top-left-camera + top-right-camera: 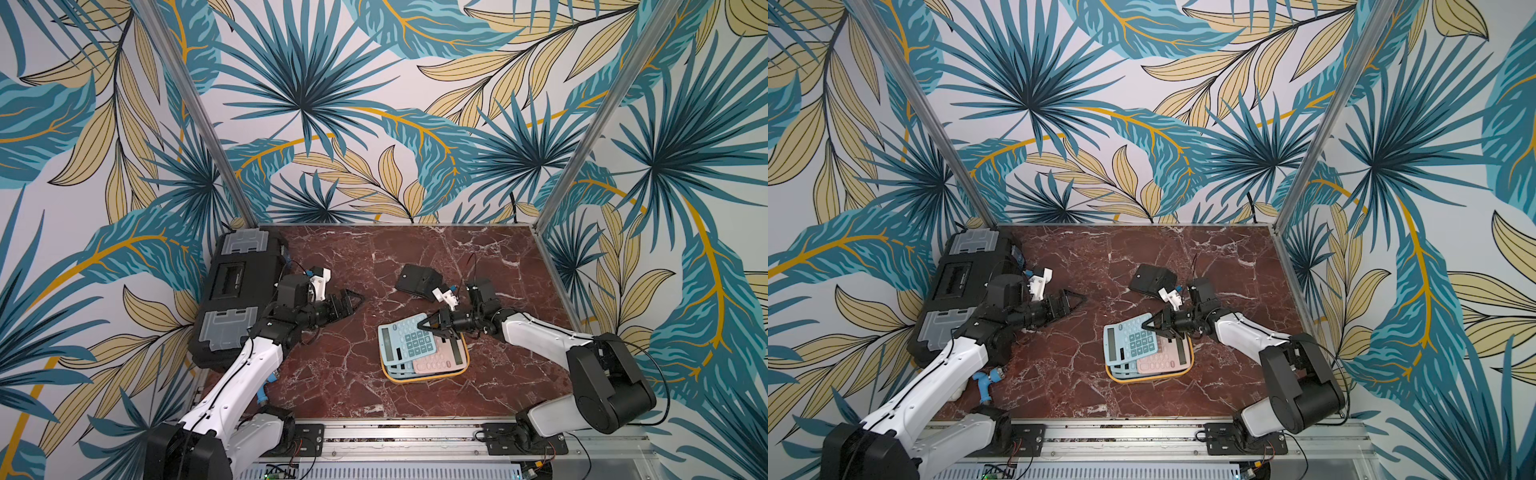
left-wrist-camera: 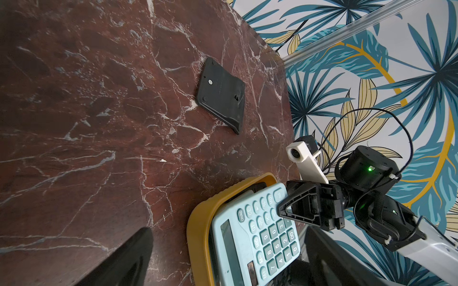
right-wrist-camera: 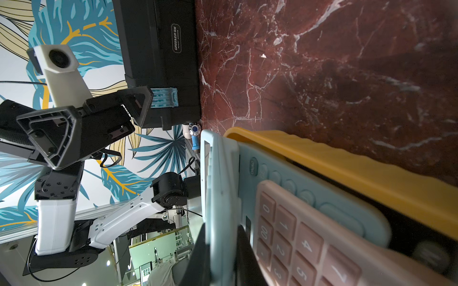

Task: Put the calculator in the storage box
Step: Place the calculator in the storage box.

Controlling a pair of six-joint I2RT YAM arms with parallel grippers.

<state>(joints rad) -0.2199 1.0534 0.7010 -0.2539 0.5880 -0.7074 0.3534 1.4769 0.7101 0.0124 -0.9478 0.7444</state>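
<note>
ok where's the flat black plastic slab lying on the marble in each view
Both top views: flat black plastic slab mid-table, just beyond the shallow yellow plastic tray.
Left wrist: on bare marble, apart from the tray.
Right wrist: not in it.
Shared landmark: the tray's yellow rim, in all four.

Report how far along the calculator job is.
Done: a pink calculator lies in the storage box. In hand: the right pincer is shut on the blue calculator, which rests askew, overhanging the rim. Left: release it, then likely the black calculator, face down on the table; the left pincer hovers open.
</note>
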